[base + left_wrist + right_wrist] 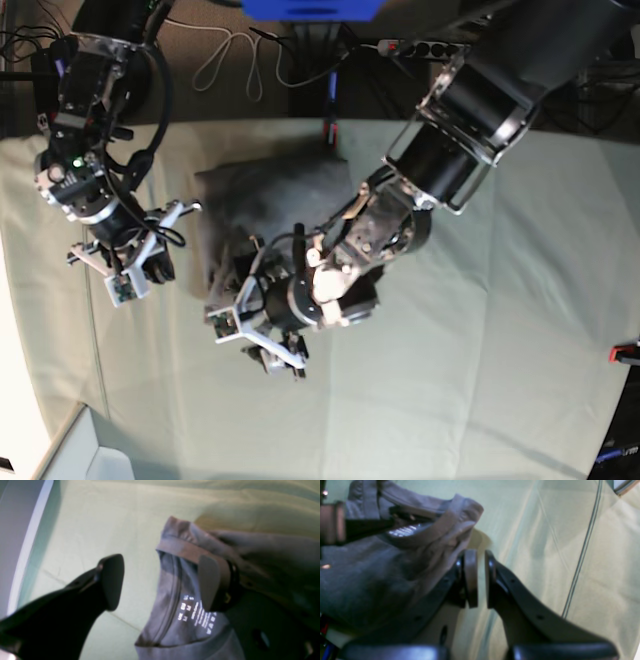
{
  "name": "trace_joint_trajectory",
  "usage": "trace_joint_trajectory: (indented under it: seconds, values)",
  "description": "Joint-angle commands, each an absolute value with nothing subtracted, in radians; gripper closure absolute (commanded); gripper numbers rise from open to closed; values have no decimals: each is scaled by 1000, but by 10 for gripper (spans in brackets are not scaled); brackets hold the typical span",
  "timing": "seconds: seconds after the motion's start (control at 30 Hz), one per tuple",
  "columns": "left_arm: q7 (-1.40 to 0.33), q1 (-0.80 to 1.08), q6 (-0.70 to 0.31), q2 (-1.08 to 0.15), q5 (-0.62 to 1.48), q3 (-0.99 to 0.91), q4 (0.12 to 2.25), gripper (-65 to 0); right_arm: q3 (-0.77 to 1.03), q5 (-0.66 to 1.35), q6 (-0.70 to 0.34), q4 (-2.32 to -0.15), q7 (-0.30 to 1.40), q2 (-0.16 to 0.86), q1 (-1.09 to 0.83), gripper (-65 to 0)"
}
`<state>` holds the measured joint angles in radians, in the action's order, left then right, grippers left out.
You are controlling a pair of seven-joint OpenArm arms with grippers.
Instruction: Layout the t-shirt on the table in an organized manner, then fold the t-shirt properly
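The dark grey t-shirt lies folded on the pale green table, left of centre. In the left wrist view my left gripper is partly open. Its right finger hovers over the ribbed collar, just above the white neck label. Its left finger hangs over bare table. In the base view this gripper is at the shirt's near edge. My right gripper has its jaws almost together with nothing between them, just beside a bunched shirt edge. It shows in the base view left of the shirt.
Red clamps sit at the table's far edge and right edge. Cables and a power strip lie behind the table. A pale box corner shows at the lower left. The left arm's bulk crosses the table's far right.
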<state>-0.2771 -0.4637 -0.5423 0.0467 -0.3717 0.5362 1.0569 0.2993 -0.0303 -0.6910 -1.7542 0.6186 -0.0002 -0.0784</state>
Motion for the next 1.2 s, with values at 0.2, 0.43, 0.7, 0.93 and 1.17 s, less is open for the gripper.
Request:
trace_joint_trajectory:
  seconds: [0.2,0.43,0.7,0.93,1.17]
  values:
    - [-420,-323,-529,-39,-357,211,1391,-445,294,-18,-698,-1774,593,-1,-91,-41]
    - [-579,-5,-529,-35,-357,-237,1661,-444,286,-15,-698,-1747,591,-96,-114,-41]
    - [-573,239,-535,-10,-355,-493,1751,-444,285,-15,-698,-1609,579,-125,-124,-41]
    - [-581,309,-538,59,-355,-593,1787,-444,292,-16,-698,-1484,533,-88,-130,-41]
    - [-581,397,-538,133,-355,-593,1788,-442,338,-15,-698,-1639,532,-77,-222,-40]
